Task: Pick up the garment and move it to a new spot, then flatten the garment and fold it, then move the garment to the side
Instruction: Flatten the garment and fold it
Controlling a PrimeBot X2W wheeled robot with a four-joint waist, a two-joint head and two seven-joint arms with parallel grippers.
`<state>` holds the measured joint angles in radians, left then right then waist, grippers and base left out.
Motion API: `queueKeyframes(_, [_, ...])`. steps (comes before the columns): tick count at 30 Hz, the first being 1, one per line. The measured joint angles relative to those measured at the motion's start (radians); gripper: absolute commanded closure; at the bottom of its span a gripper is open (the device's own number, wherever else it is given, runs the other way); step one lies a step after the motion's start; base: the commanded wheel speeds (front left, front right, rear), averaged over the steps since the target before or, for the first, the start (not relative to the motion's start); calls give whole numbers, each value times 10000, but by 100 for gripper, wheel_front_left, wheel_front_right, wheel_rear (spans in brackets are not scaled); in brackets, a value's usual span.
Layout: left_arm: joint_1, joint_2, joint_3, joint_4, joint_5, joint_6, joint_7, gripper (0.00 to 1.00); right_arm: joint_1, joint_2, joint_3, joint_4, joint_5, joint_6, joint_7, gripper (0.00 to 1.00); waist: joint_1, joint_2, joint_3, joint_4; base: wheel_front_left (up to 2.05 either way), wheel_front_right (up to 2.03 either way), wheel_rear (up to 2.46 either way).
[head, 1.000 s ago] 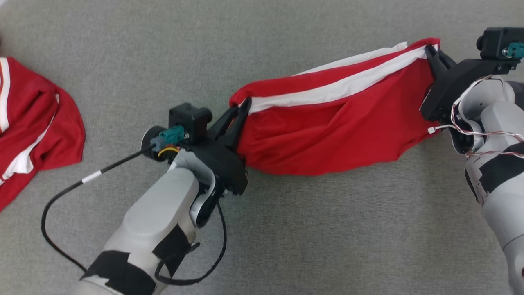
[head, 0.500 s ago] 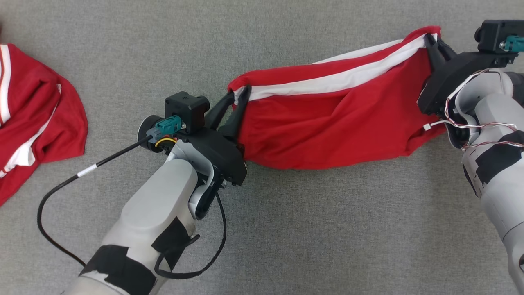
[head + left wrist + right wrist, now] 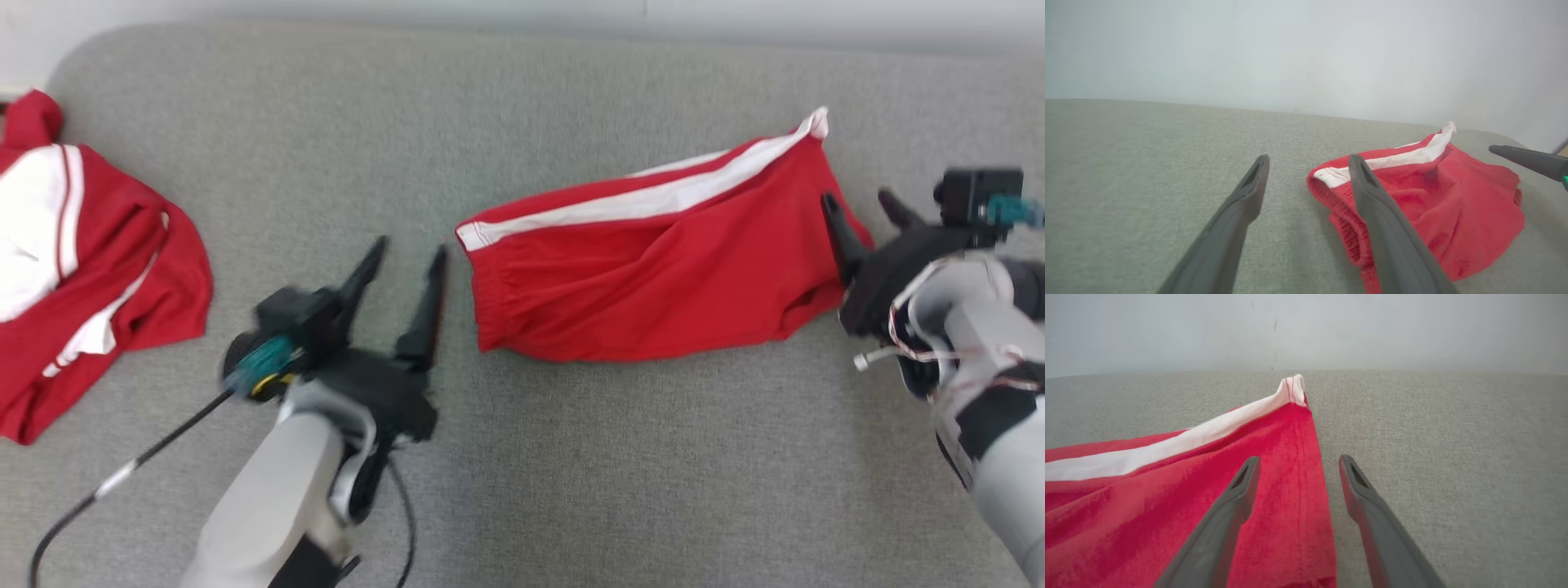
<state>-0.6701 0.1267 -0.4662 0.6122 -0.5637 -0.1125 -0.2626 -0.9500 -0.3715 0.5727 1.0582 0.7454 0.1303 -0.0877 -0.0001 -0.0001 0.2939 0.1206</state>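
The garment (image 3: 653, 286), red shorts with a white side stripe and a gathered waistband, lies creased and lengthwise on the grey fabric surface (image 3: 571, 490), right of its middle toward the far edge, between the left gripper (image 3: 410, 245) and the right gripper (image 3: 856, 197), both with jaws wide and empty.

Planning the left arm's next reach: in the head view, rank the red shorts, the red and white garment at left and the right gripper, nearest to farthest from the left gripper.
1. red shorts: just right of the left gripper, waistband end closest.
2. red and white garment: at the far left.
3. right gripper: past the shorts' other end, far right.
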Motion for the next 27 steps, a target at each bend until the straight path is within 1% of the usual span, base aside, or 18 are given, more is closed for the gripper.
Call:
queueKeyframes(2, [582,61,677,-696,385,201,0,0,287,-134,150,-96,190,0,8,0,-1,0,-204,20,0,0,0])
queueKeyframes(4, [1173,52,1277,-1419,823,311,0,0,535,-228,280,-144,387,0,73,0,-1,-1,-387,47,0,0,0])
queueKeyframes(10, [2995,-134,2692,-3141,2071,349,0,0,982,-337,516,-104,886,0,105,0,-2,0,-704,220,0,0,0])
queueKeyframes(13, [3734,-180,3129,-3900,2897,431,0,0,1085,-332,585,29,1064,0,81,0,-1,-1,-728,317,0,0,0])
queueKeyframes(18, [4656,-443,3651,-4335,3321,330,0,0,1100,-343,617,418,1260,0,23,0,-1,0,-645,458,0,0,0])
queueKeyframes(23, [4871,-600,3963,-4431,3484,165,0,0,1102,-314,719,828,1350,0,36,0,0,0,-597,577,0,0,0])
queueKeyframes(27, [4869,-681,4011,-4414,3542,69,0,0,1096,-261,742,1087,1442,0,-2,0,0,0,-541,655,0,0,0])
